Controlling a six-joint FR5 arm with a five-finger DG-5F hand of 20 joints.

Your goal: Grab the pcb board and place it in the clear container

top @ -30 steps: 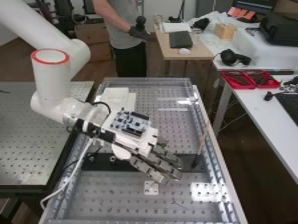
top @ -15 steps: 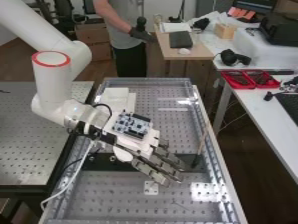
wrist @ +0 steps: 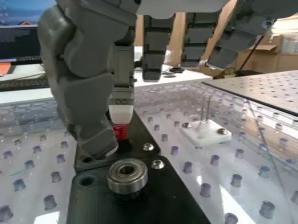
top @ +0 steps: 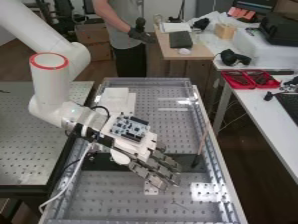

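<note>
Seen from above, the robot's hand hangs over the perforated worktop, fingers loosely straightened, nearly closed, pointing towards four o'clock. A circuit board sits on the back of the hand. Underneath runs a black bar, and a thin stick leans at the hand's three o'clock.

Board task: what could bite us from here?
- Board sits on the back of the hand, not in its fingers; if unfastened (can't tell), a tilt might drop it.
- Thumb hangs close to the metal ring; going lower may knock it.
- White cable hangs beside the arm; might snag.
</note>
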